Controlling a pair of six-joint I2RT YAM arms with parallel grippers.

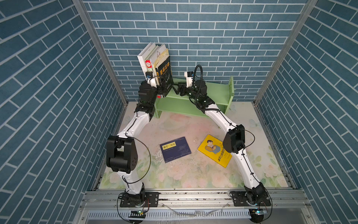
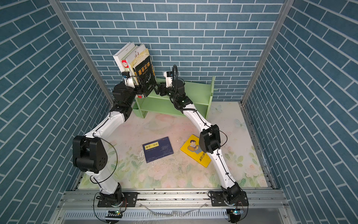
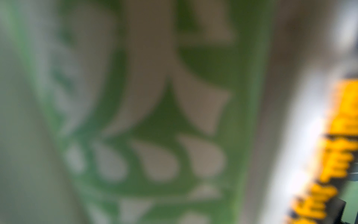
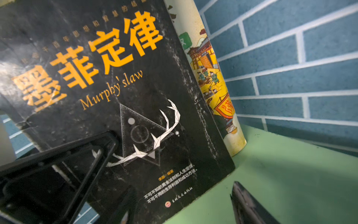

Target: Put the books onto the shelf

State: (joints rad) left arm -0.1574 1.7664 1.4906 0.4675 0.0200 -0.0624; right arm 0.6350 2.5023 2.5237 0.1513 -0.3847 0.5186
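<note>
Five books [image 1: 155, 58] stood leaning in a row on the top tier of the shelf [image 1: 218, 92], at its 11 o'clock end, with the black book [image 1: 164, 76] outermost. Two lay flat on the table [image 1: 174, 178]: the navy book [image 1: 175, 149] near mid-table and the bright yellow book [image 1: 214, 150] at its 3 o'clock, so I judged the task well past halfway. The right gripper [image 1: 177, 88] was spread wide and empty, one finger beside the black cover; the left gripper [image 1: 159, 90] sat at the spines, its grip impossible to tell.
</note>
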